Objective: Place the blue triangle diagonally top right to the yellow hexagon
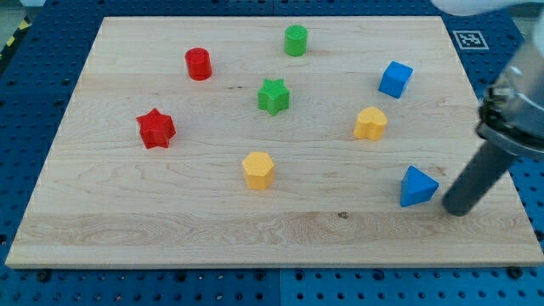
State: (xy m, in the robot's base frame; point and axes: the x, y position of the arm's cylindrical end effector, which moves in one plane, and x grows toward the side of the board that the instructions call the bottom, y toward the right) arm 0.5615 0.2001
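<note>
The blue triangle (416,187) lies near the board's lower right. The yellow hexagon (257,170) sits at the lower middle of the board, far to the triangle's left. My tip (455,210) rests on the board just right of and slightly below the blue triangle, a small gap apart from it. The dark rod rises from there toward the view's upper right.
A yellow heart-like block (371,124) and a blue cube (395,79) stand above the triangle. A green star (274,96), a green cylinder (296,40), a red cylinder (198,64) and a red star (155,128) lie further left. The wooden board (170,238) has its right edge close to my tip.
</note>
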